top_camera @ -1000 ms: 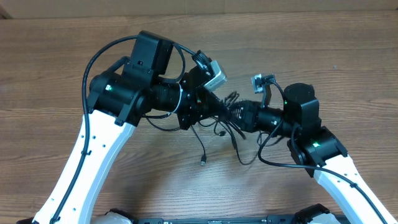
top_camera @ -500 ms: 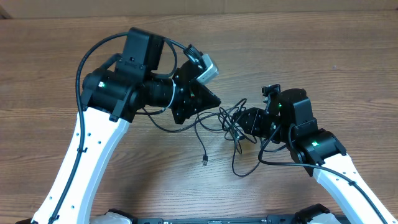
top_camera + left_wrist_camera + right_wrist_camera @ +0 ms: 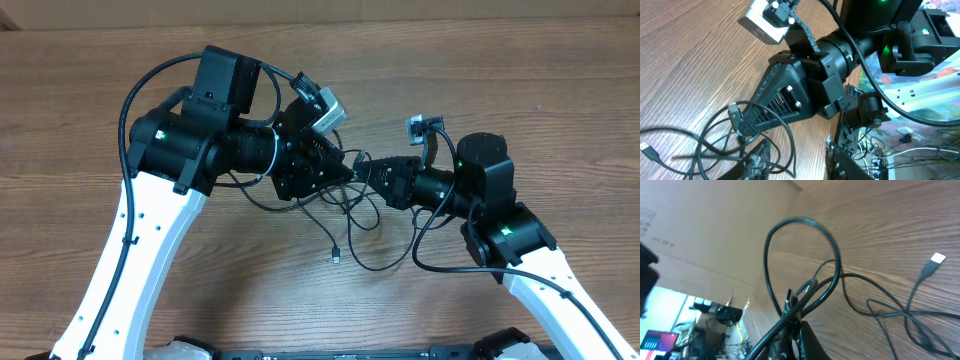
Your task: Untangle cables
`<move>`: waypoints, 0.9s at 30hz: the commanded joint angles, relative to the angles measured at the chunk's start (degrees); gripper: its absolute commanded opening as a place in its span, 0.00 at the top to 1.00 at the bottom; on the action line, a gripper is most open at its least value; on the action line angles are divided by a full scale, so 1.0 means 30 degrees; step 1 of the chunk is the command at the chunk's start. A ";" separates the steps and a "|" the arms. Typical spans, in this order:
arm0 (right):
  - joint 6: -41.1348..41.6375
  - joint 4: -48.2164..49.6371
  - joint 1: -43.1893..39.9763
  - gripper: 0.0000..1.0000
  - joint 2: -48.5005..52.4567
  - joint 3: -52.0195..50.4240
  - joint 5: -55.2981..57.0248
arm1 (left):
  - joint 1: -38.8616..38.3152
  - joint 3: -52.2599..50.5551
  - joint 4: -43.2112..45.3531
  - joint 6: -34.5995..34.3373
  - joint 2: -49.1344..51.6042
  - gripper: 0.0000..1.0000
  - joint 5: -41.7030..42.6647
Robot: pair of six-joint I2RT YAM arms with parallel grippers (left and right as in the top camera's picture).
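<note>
Right wrist view, closest in: right pincer [image 3: 795, 330] closed, pinching several strands of the cables [image 3: 832, 255] at its tip; the fingers themselves are mostly cut off by the bottom edge. From the pinch one strand rises in a tall loop. Others trail right over the table [image 3: 900, 225], one ending in a silver plug [image 3: 937, 258] lying flat. Left wrist view: left pincer [image 3: 797, 162] with jaws standing apart, only the fingers [image 3: 759, 159] showing at the bottom edge. A cable loop passes by one finger, possibly touching, though the dark blur there leaves it unsure. Just beyond, the right arm's black pincer points this way, a dark plug [image 3: 734, 111] beside its tip and a grey camera box [image 3: 762, 22] above it. Overhead: the two pincer tips nearly meet above mid-table. The tangle lies under and between them, partly hidden by the arms, and one loose end [image 3: 336, 259] trails toward the near edge. Writing: faint print on the cardboard wall [image 3: 650, 217], too blurred to read. Farther off, low left, a coloured screen [image 3: 655, 340], contents unreadable.
</note>
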 commanded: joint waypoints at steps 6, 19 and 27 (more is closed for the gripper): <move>-0.0284 0.0809 0.0007 0.96 -0.0109 0.0007 -0.1843 | -0.0036 0.0379 -0.0233 -0.0044 -0.0291 0.59 -0.1545; -0.0284 -0.2630 0.0007 0.90 -0.0109 0.0007 0.1297 | -0.0036 0.0364 -0.1333 -0.2681 -0.0284 0.58 -0.7475; -0.0277 -1.0484 -0.0007 0.77 -0.0109 0.0007 0.9500 | -0.0036 0.0350 -0.1413 -0.5304 -0.0240 0.37 -1.0535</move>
